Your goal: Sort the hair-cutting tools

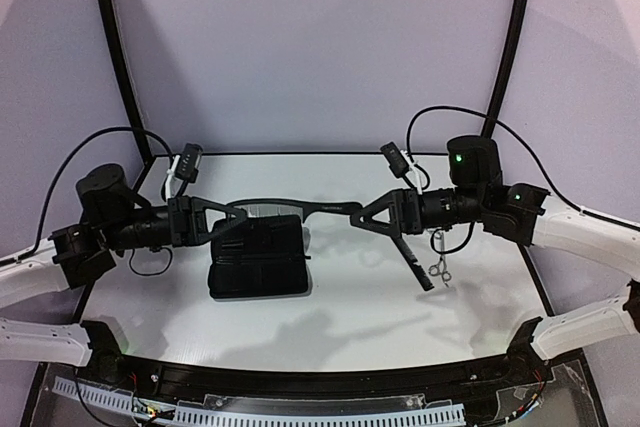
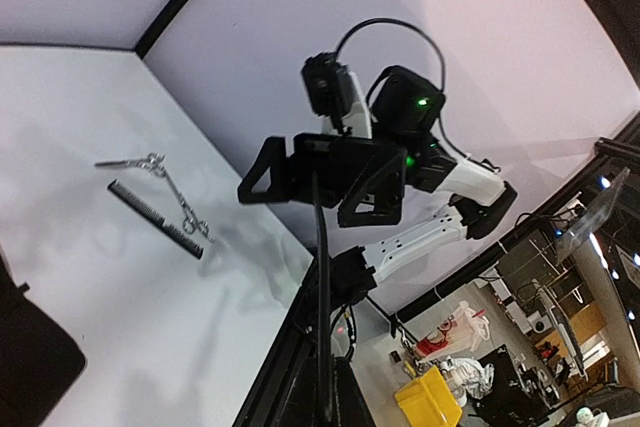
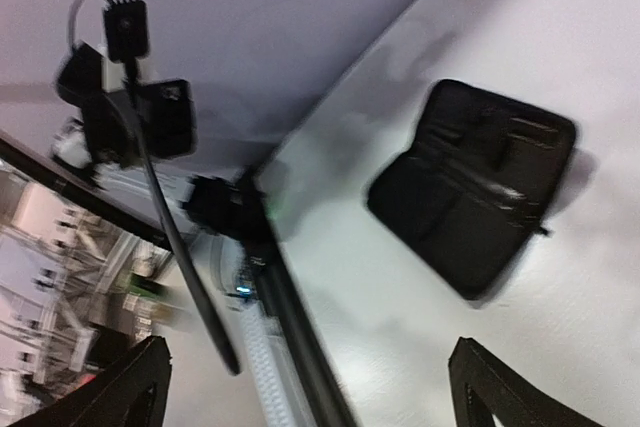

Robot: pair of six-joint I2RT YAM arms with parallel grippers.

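White tabletop (image 1: 350, 317) bears the zip case (image 1: 258, 262) at seven o'clock of the raised tail comb (image 1: 300, 206), clamped at its nine o'clock end by the closed left gripper (image 1: 238, 215), while the right gripper (image 1: 362, 217) gapes empty at three, straight comb (image 1: 412, 265) and scissors (image 1: 439, 269) lying at its four o'clock.

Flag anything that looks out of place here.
One black comb is off the table: the left gripper is shut on one end, holding it level in mid-air, its other end reaching the open right gripper. The other comb and scissors lie flat on the table.
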